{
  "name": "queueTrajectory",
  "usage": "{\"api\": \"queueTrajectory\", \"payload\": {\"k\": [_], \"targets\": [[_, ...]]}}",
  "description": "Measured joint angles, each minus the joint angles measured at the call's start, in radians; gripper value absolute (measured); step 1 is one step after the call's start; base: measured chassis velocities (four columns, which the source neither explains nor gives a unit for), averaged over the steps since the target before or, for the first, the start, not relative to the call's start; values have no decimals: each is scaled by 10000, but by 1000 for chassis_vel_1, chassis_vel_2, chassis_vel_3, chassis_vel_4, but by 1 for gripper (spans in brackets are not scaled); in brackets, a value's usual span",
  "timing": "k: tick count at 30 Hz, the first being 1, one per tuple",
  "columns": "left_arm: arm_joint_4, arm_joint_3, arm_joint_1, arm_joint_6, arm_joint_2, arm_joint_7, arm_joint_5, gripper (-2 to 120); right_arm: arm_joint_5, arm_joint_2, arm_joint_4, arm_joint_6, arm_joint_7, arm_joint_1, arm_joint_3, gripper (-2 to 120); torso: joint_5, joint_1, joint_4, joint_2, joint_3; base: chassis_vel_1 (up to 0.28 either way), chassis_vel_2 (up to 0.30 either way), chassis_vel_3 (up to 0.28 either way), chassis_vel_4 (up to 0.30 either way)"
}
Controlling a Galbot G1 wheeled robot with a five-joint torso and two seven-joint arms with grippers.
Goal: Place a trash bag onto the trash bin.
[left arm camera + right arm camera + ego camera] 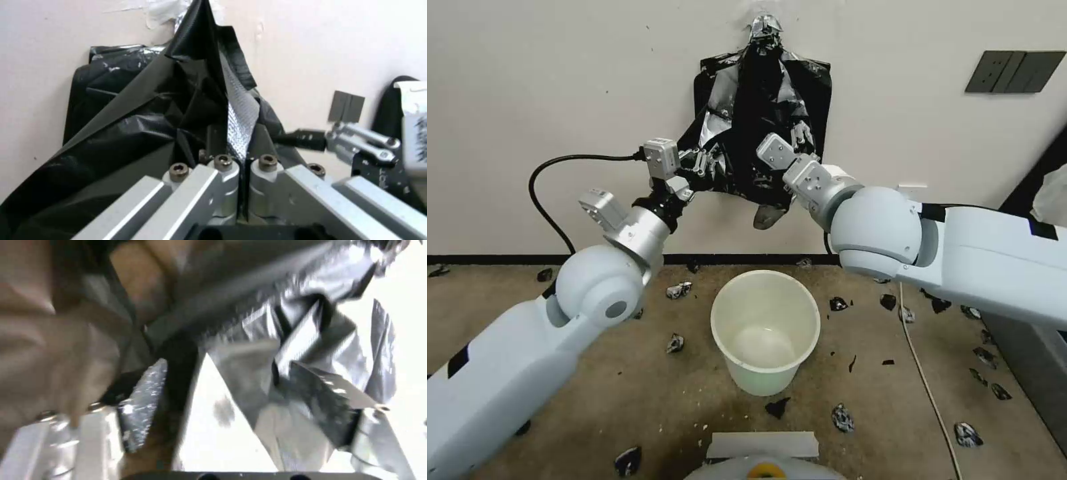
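Plastic, black and glossy: the trash bag [760, 133] hangs flat against the wall [560, 100], fixed at its top by a piece of silver tape [765, 27], so it must be pulled off before it can go on the bin. My left gripper [704, 160] is at the bag's lower left edge. In the left wrist view its jaws are pressed together with a fold of the plastic [155, 100] pinched between them, so I have this side in hold. My right gripper [797, 143] is at the bag's lower right part, with its jaws apart; in the right wrist view one finger [138, 406] lies against the crinkled sheet and the other stands well away, and I judge nothing is held there yet. I think two grips, one at each side, are wanted so the mouth can be spread wide.

The trash bin [766, 330] stands upright and empty on the floor [594, 400], below the bag and between my arms, a good place for lowering the bag. Small torn black scraps [678, 290] lie around it.
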Motion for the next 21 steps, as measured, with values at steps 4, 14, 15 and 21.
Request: {"api": "queueTrajectory", "payload": {"k": [4, 14, 15, 21], "targets": [[-41, 24, 0, 3, -23, 5, 11, 0, 858, -131, 63, 6, 719, 132, -215, 60, 1, 0, 0, 0, 0, 0, 0, 0, 0], [-117, 130, -5, 4, -38, 11, 57, 0, 1374, -180, 55, 27, 1831, 106, -202, 24, 0, 0, 0, 0, 0, 0, 0, 0, 0], [-121, 132, 24, 4, -38, 11, 72, 0, 1293, -181, 33, 30, 1870, 63, -124, 18, 0, 0, 0, 0, 0, 0, 0, 0, 0], [-126, 11, 283, 5, -9, 10, 200, 0, 1078, -320, -26, 54, 1904, -594, 688, 0, -2, 0, 0, 0, 0, 0, 0, 0, 0]]}}
